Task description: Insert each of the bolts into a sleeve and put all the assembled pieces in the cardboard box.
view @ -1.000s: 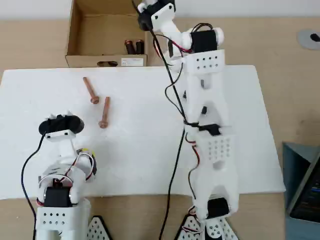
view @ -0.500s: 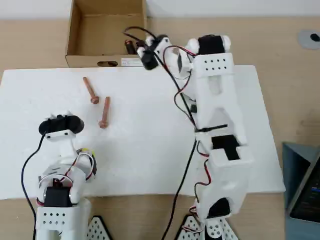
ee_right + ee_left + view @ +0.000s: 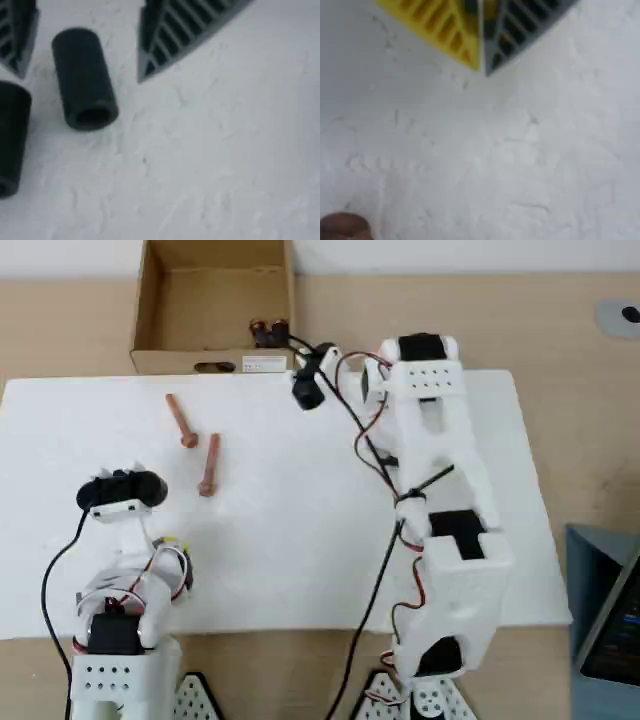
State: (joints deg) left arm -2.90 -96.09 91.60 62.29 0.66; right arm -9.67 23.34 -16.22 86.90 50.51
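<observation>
Two copper bolts point(image 3: 182, 422) point(image 3: 209, 465) lie on the white mat, left of centre. The cardboard box point(image 3: 150, 310) stands behind the mat, with assembled pieces point(image 3: 268, 333) in its near right corner. My right gripper point(image 3: 82, 75) is open low over the mat. One black sleeve point(image 3: 87, 100) lies on its side between the fingers, and a second sleeve point(image 3: 10, 140) lies just beside it. In the high view that arm's wrist point(image 3: 315, 375) hangs by the box's front right corner. My left gripper point(image 3: 482, 67) is shut and empty above the mat, with a bolt head point(image 3: 342, 227) nearby.
The white mat point(image 3: 270, 540) covers most of the wooden table. Cables trail from the right arm point(image 3: 440, 500) across the mat's middle. A dark device point(image 3: 605, 610) sits at the table's right edge.
The right arm has drawn back from over the box and come down to the mat near the box's front right corner. The left arm has not moved.
</observation>
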